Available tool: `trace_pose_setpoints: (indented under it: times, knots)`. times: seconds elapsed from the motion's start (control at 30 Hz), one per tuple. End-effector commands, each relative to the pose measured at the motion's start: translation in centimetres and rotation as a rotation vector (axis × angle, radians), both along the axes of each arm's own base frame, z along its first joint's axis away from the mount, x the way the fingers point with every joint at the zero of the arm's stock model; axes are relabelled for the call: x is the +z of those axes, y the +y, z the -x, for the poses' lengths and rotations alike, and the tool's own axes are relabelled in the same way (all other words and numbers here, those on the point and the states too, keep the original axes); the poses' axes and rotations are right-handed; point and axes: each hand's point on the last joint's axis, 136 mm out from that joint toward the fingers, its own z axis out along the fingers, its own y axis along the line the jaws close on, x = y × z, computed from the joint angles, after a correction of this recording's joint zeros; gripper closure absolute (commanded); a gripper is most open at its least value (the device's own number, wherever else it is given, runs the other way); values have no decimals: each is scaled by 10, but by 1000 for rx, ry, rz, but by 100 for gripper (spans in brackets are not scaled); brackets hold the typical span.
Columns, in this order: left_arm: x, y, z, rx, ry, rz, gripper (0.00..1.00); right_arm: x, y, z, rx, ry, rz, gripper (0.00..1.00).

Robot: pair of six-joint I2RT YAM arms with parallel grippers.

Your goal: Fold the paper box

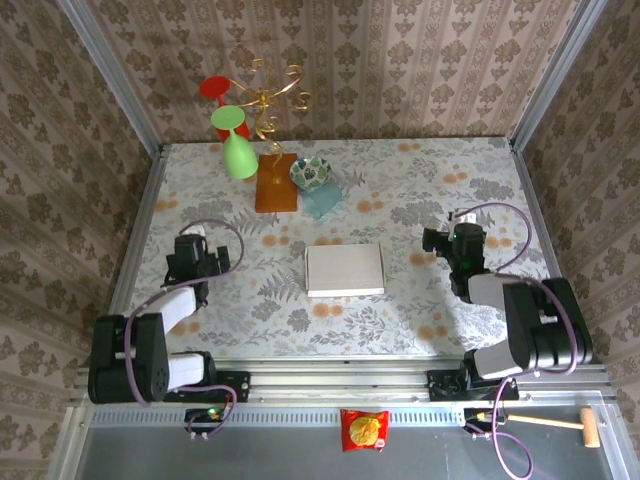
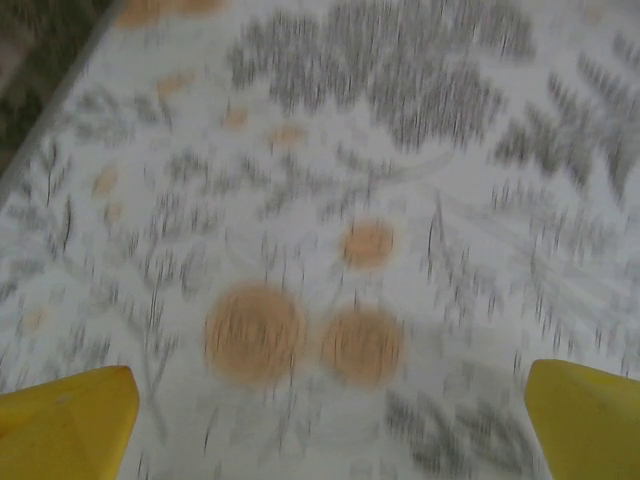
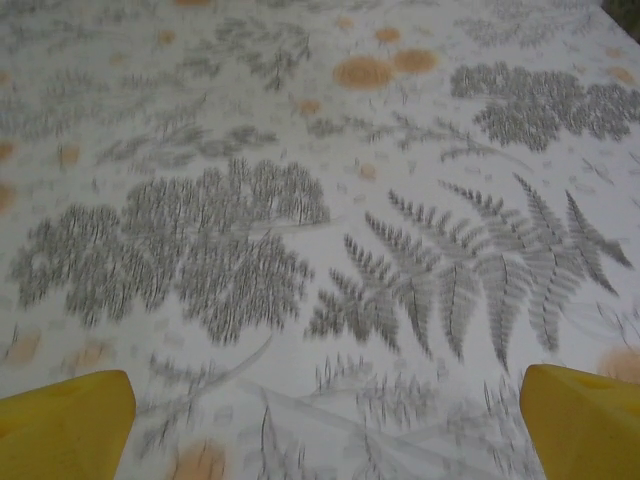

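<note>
The paper box (image 1: 345, 270) lies flat in the middle of the table, a pale grey-white rectangle, untouched. My left gripper (image 1: 197, 243) hangs over the cloth well to its left. My right gripper (image 1: 462, 236) sits well to its right. In the left wrist view the gripper (image 2: 330, 420) is open, its yellow fingertips (image 2: 70, 420) wide apart over bare patterned cloth, the picture blurred. In the right wrist view the gripper (image 3: 330, 425) is open too, yellow fingertips (image 3: 65, 420) spread over fern-print cloth, nothing between them.
At the back stand a brown wooden board (image 1: 276, 182), a teal cup (image 1: 322, 201), a patterned bowl (image 1: 310, 171), a green goblet (image 1: 236, 145) and a gold wire stand (image 1: 268, 100). A snack packet (image 1: 364, 430) and a wooden mallet (image 1: 560, 424) lie below the table's front rail.
</note>
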Motion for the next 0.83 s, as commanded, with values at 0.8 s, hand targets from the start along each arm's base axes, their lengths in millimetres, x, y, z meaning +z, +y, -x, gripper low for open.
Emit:
trace_pose_setpoints:
  times: [0.8]
  knots:
    - [33, -7, -46, -81, -357, -43, 0, 25, 18, -11, 73, -168, 42, 0]
